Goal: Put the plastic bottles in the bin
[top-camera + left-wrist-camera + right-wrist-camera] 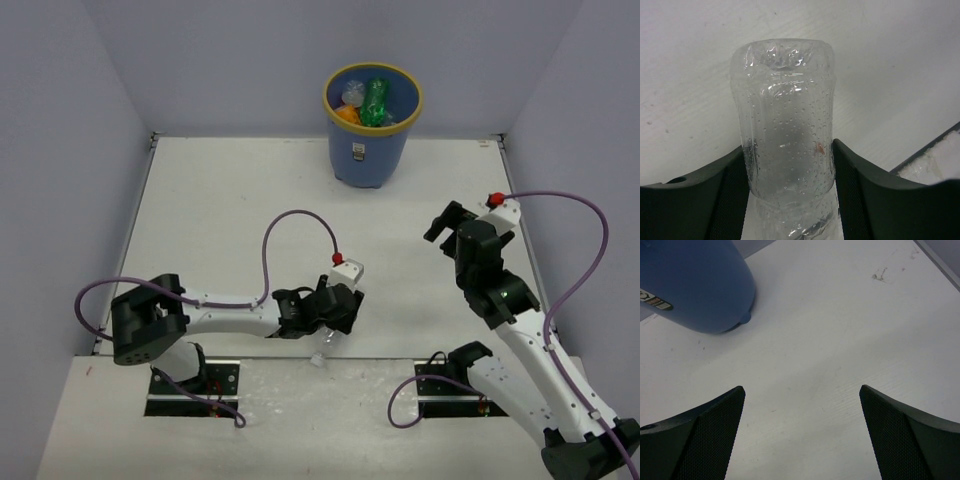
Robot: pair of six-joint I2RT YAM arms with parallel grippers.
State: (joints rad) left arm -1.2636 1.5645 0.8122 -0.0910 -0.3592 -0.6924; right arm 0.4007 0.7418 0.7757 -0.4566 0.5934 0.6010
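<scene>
My left gripper (788, 150) is clamped on a clear bottle (782, 125) lying between its fingers, so the pick looks made. Next, I judge, it needs lifting and carrying far ahead to the bin (385, 160). The bottle is plain, unlabelled and beaded with droplets. My right gripper (802, 387) gapes wide, holding nothing.

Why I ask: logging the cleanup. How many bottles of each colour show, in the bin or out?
Clear bottle in the left tool: 1
Clear bottle in the bin: 1
Green bottle in the bin: 1
Orange bottle in the bin: 1
Total: 4 seen; more may be hidden.
</scene>
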